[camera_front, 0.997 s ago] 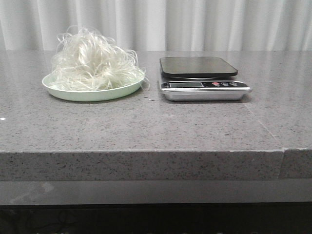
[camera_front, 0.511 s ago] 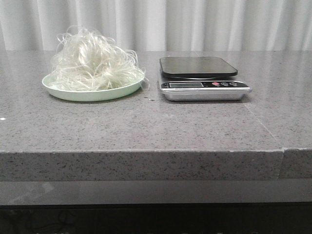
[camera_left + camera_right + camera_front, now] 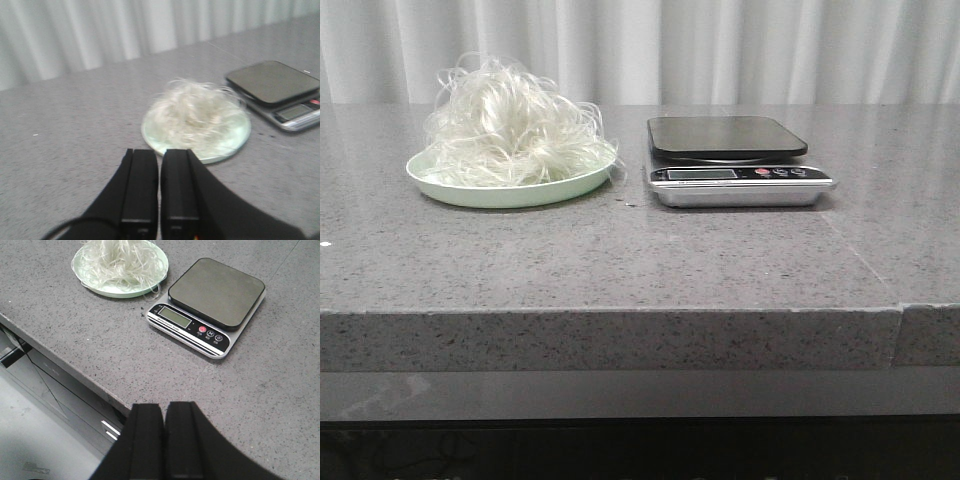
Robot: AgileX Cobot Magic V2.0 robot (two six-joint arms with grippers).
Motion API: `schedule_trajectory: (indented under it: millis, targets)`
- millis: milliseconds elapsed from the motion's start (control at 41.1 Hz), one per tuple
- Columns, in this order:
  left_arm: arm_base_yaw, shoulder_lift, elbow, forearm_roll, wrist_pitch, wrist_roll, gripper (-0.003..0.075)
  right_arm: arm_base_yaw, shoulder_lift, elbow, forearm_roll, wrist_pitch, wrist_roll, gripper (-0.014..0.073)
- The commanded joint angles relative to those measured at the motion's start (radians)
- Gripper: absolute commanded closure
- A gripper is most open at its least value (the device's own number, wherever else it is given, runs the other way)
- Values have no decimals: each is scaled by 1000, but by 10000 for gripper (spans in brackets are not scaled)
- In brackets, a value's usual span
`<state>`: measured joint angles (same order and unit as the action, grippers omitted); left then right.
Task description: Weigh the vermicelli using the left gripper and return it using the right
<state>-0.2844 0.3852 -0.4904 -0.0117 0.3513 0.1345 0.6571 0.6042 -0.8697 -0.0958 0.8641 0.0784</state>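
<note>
Both pincers, left pincer (image 3: 159, 187) and right pincer (image 3: 164, 440), sit closed and empty, well back from the things. Nothing is lifted yet: the first step is still ahead. Next, I judge, the left must open and reach the noodles. One table (image 3: 620, 260), one scale (image 3: 738, 160), one plate (image 3: 510, 190), one vermicelli (image 3: 510, 125) heap on that plate.

Left tool (image 3: 159, 192): two flat, matte black rectangular fingers (image 3: 137, 187) widening into a black housing, a thin black cable (image 3: 65, 225) curving off one side and a speck of red and yellow at its base. Right tool (image 3: 164, 440): matching matte black fingers (image 3: 182, 440) with squared tips, flaring into black shoulders.
</note>
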Motion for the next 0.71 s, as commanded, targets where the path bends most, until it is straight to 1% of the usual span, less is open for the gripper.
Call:
schedule_trajectory:
  millis: [0,195,341,438,535,657,681]
  targets:
    - [56,-78,82,2,-189,-11,575,-4,3,-22,-20,-57,3,432]
    - [185,-258,291,2,-303,-11,575,-4,3,-22,-20,-57,3,432]
    - [260,-361,383,-46,-310,-11,575,-4,3,-22,-20,-57,3,432]
    - [285,-389,416,-76,-330,-11,575,-4,3,-22,-20,-57,3,432]
    - [288,-411,456,-76,-372,-11,575,-4,3,-22,-20,-57,3,432]
    - [288,-411,501,-76,-460,-11,575,-4,3,-22,-20,-58,3,432]
    - [284,-411,501,-76,-451,-11,575,-4,3,-22,-20,-57,3,432]
